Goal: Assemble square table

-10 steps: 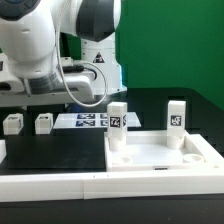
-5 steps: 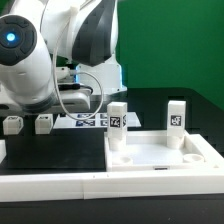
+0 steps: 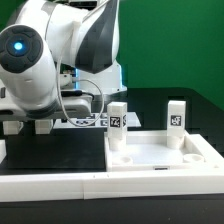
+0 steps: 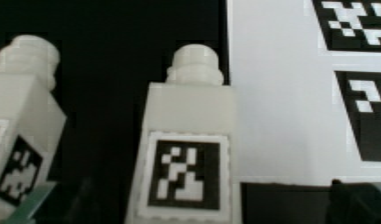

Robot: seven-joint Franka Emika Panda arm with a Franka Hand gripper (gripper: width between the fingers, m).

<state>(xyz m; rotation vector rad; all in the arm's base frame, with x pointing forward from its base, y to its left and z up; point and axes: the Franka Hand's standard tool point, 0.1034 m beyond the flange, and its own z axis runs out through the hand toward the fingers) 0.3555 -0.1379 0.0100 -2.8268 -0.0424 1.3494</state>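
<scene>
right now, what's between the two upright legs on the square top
Nothing. In the exterior view, the square top is bare between the leg on that view's left and the leg on its right.

Exterior view: the arm (image 3: pixel 45 60) fully blocks the tool (image 4: pixel 190 210), most of two loose legs (image 3: pixel 42 125) and part of the marker board (image 3: pixel 92 121). Wrist view: outer leg (image 4: pixel 23 120) clipped by the frame edge, part of its body cut off. Tool fingers (image 4: pixel 41 200) are just blurry slivers.
</scene>
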